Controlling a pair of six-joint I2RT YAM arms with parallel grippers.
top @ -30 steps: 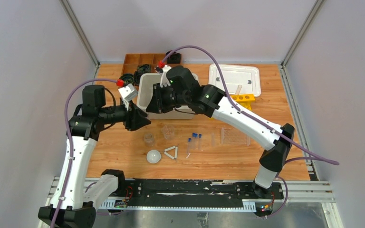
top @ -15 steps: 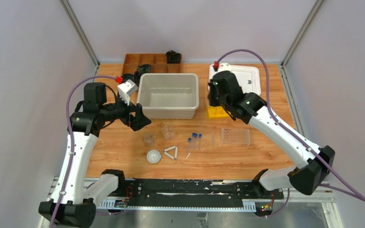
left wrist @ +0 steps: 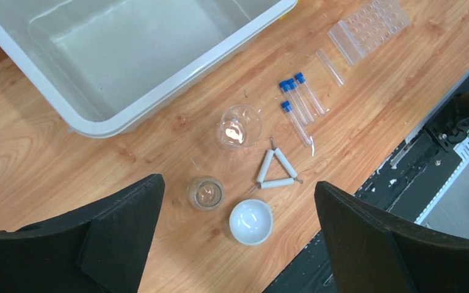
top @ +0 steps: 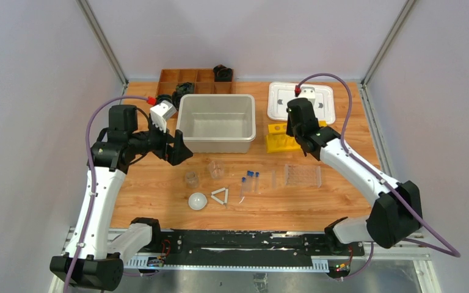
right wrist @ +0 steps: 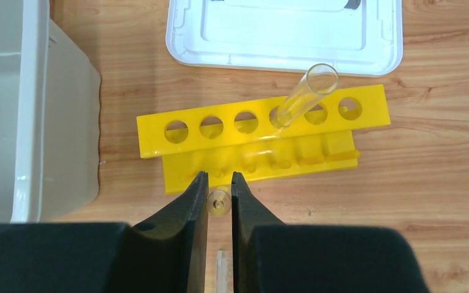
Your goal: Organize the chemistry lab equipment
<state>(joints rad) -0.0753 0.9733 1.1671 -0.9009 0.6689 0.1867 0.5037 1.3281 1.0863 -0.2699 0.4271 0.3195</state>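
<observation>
My right gripper [right wrist: 220, 177] is shut on a thin clear tube [right wrist: 219, 200], seen end-on between its fingers, just in front of the yellow rack [right wrist: 262, 125]. One clear tube [right wrist: 305, 91] leans in the rack's fourth hole. In the top view this gripper [top: 297, 131] hovers over the yellow rack [top: 281, 139]. My left gripper [left wrist: 238, 183] is open and empty, high above two clear beakers [left wrist: 239, 126] [left wrist: 206, 193], the white dome [left wrist: 251, 221], the white triangle [left wrist: 275, 172] and the blue-capped tubes [left wrist: 299, 101]. The clear plastic rack [left wrist: 369, 27] lies to the right.
A large grey bin [top: 216, 122] stands at the back middle, and a white tray [top: 302, 101] lies behind the yellow rack. A brown wooden divided tray [top: 186, 76] with black coils sits at the back left. A loose uncapped tube [left wrist: 330, 66] lies beside the clear rack.
My right arm has swung from over the grey bin to the right and now stands over the yellow rack. My left arm has shifted only slightly.
</observation>
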